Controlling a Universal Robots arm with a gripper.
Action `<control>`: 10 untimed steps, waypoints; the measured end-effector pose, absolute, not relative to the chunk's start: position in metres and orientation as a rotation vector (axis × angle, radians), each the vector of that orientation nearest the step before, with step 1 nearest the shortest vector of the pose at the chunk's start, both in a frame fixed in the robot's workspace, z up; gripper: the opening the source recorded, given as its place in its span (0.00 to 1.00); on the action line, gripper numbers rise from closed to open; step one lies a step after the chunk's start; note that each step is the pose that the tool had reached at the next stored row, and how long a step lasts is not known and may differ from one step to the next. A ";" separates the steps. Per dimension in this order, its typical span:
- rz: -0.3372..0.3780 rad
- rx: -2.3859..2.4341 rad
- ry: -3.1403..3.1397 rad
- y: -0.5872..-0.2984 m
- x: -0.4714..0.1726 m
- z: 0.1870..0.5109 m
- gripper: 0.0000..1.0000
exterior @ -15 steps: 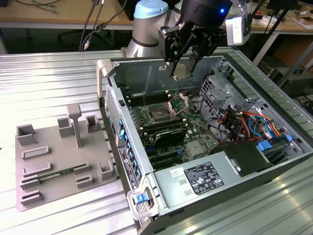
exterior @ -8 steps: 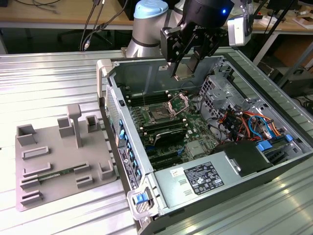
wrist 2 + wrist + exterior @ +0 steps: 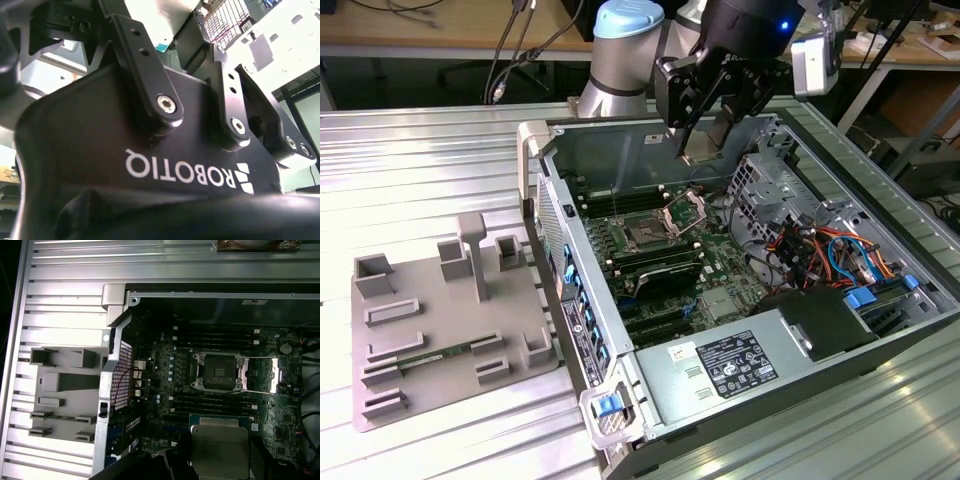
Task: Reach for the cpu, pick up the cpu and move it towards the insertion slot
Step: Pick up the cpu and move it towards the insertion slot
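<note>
In the first wrist view the cpu (image 3: 220,446) sits closest to the camera, a silvery square chip on a green-edged base, held up above the green circuit board (image 3: 165,370). The dark fingers (image 3: 150,465) beside it are partly out of frame, but the chip hangs clear of the board, so they are clamped on it. Beyond it on the board lies the insertion slot (image 3: 220,371), a dark square with its silver metal frame swung open to one side. The chip is near the slot but not over it.

In the exterior view the gripper (image 3: 698,140) hangs above the back of the open computer case (image 3: 570,310), with the chip (image 3: 701,147) showing pale between its fingertips. The slot (image 3: 646,236) lies below it, nearer the camera, its frame (image 3: 685,211) tilted up. On the ribbed metal table (image 3: 420,170), to the exterior view's left of the case, rests a grey plastic tray (image 3: 440,330).
</note>
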State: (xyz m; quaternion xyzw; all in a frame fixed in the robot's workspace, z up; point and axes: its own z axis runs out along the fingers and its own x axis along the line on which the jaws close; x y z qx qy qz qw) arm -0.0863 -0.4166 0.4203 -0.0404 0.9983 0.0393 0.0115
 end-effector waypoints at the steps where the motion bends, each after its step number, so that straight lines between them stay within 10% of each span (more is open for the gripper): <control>1: 0.123 -0.126 3.114 -0.417 -0.086 0.420 0.55; 10: 0.123 -0.126 3.114 -0.417 -0.081 0.419 0.55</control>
